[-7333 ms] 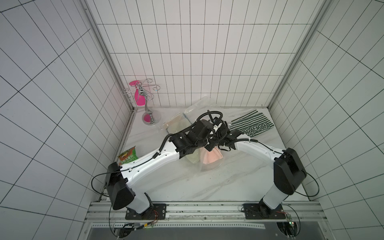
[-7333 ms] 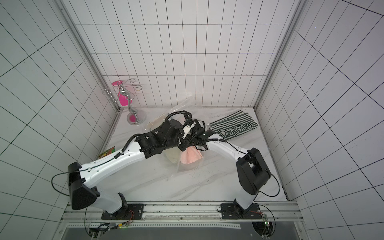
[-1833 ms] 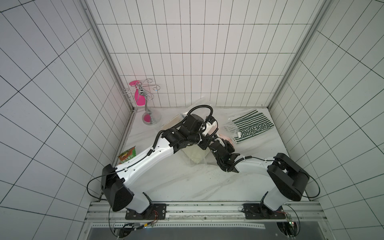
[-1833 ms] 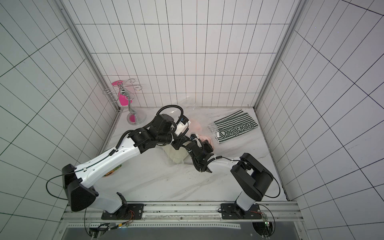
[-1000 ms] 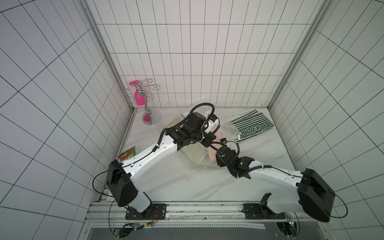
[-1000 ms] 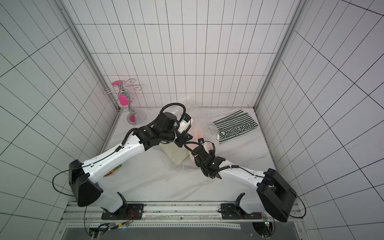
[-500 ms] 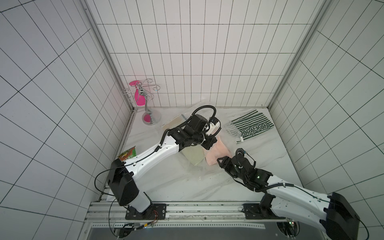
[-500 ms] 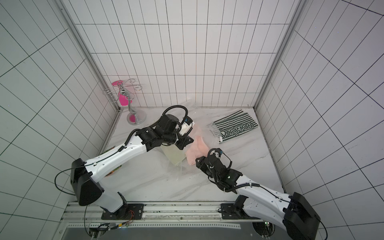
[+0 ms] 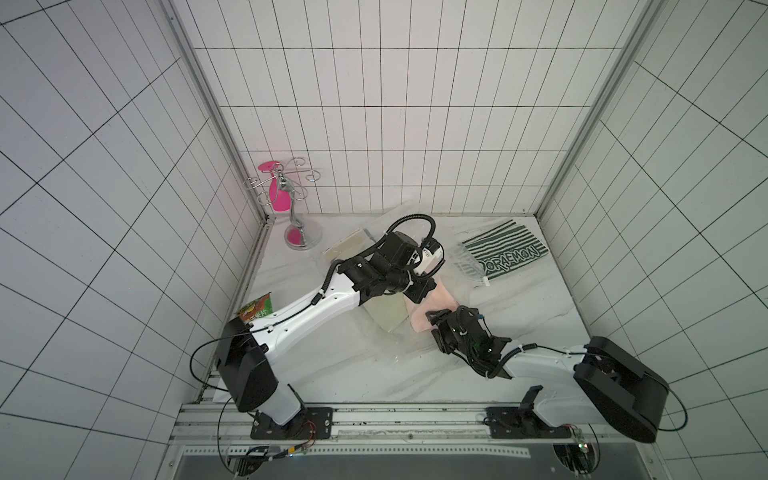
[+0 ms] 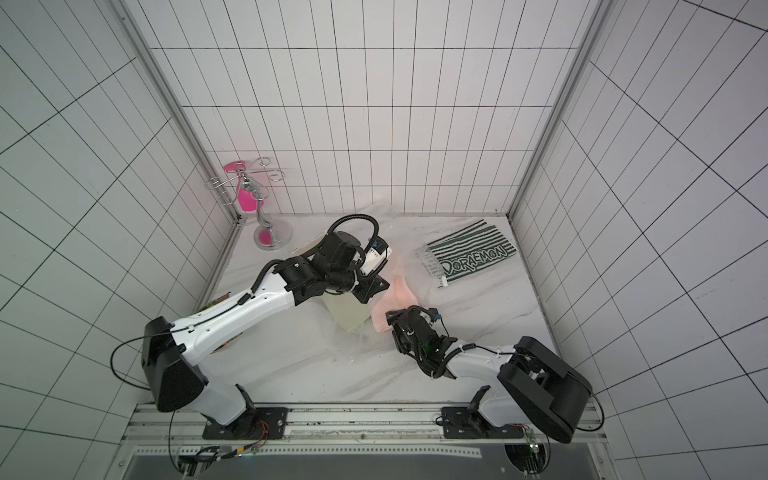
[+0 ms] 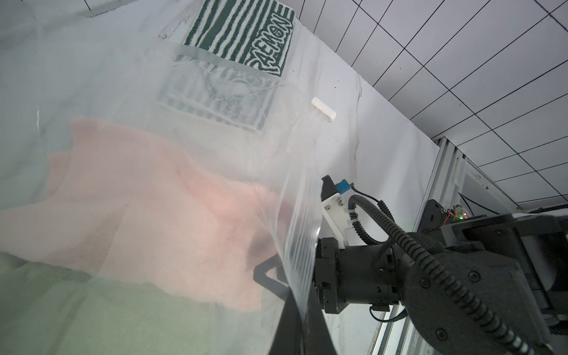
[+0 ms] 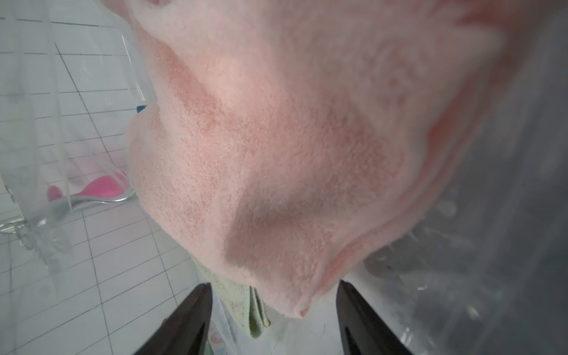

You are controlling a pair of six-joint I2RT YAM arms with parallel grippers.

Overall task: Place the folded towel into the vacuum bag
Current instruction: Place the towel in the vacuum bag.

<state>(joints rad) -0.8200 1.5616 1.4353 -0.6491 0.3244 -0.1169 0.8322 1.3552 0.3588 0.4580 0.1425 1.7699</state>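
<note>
The pink folded towel (image 9: pixel 436 305), plush and round-cornered, lies mostly under the clear, crinkly film of the vacuum bag (image 11: pixel 123 76), overlapping a pale green towel (image 9: pixel 388 318) (also inside, it seems). Insertion looks only partly done. The right gripper (image 12: pixel 273 285) has its jaws spread around the towel's near corner, grasping nothing; the left gripper (image 9: pixel 420 293) is clenched on the bag's lip. Next: push that corner fully in.
</note>
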